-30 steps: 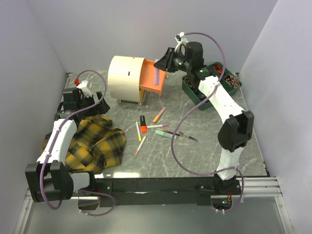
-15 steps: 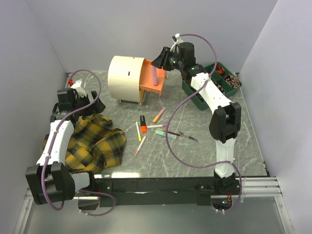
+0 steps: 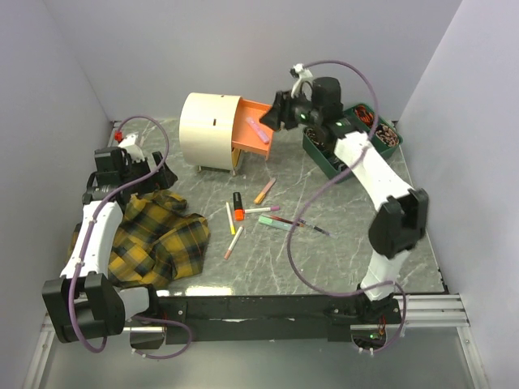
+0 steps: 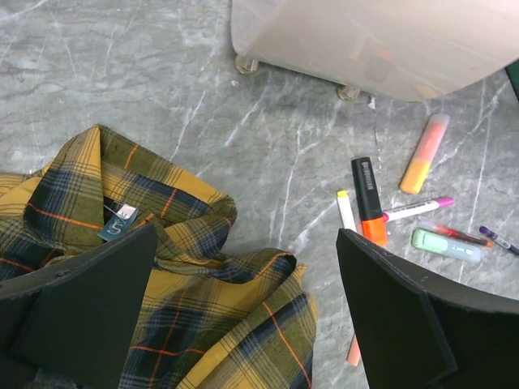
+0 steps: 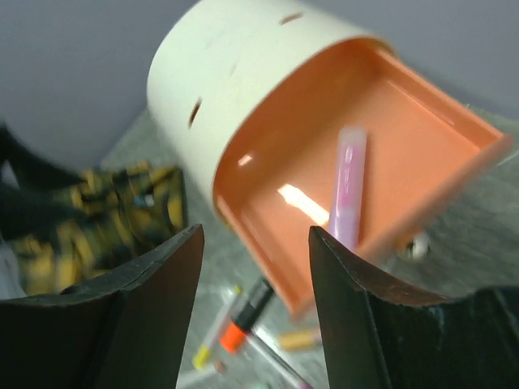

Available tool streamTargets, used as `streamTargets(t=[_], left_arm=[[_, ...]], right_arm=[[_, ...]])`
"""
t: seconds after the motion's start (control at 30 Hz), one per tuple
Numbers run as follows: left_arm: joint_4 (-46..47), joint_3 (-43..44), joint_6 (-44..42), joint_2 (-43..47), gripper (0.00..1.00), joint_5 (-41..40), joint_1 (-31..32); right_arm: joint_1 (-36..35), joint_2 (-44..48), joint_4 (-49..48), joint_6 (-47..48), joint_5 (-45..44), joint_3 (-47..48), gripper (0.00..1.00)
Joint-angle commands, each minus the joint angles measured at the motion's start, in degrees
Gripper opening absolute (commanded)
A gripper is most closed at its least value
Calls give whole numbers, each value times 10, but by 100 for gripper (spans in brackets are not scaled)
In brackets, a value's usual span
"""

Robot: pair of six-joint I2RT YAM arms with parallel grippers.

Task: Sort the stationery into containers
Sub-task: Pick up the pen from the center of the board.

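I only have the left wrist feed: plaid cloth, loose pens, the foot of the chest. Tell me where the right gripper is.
Observer: The right gripper hangs at the orange drawer, which stands pulled out of the cream chest.
Operator: Report what it's carrying.
Observer: Nothing. The right wrist view shows its jaws apart with nothing between them.
Operator: Then give me the drawer's contents.
Observer: One lilac marker lies flat on the drawer floor. I see nothing else inside.
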State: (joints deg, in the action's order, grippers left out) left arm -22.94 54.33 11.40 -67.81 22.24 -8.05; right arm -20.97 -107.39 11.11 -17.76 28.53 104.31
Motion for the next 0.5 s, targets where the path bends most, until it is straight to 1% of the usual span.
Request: streamTargets(t=[0.0, 0.03, 0.07, 0.13, 0.17, 0.23, 0.27, 0.33, 0.47], left_arm=[[10, 9, -21, 26, 99, 20, -1], [10, 10, -23, 27, 99, 19, 0], [10, 11, -25, 26, 100, 15, 0], [9, 10, -33, 25, 99, 5, -1], [7, 11, -36, 25, 100, -10, 0], [7, 10, -45, 25, 99, -21, 0], [7, 9, -46, 25, 99, -25, 0], [8, 6, -44, 25, 99, -28, 0], [9, 5, -31, 18, 100, -15, 0]], right_arm=[[13, 148, 99, 279, 104, -115, 63], [15, 167, 123, 325, 106, -142, 63], [14, 184, 156, 398, 104, -201, 63], [13, 227, 180, 448, 72, -256, 62], [12, 238, 190, 483, 59, -307, 61], [12, 263, 194, 511, 14, -354, 59], [11, 269, 189, 533, -6, -396, 58], [8, 272, 185, 548, -48, -426, 54], [8, 249, 196, 557, -77, -465, 49]])
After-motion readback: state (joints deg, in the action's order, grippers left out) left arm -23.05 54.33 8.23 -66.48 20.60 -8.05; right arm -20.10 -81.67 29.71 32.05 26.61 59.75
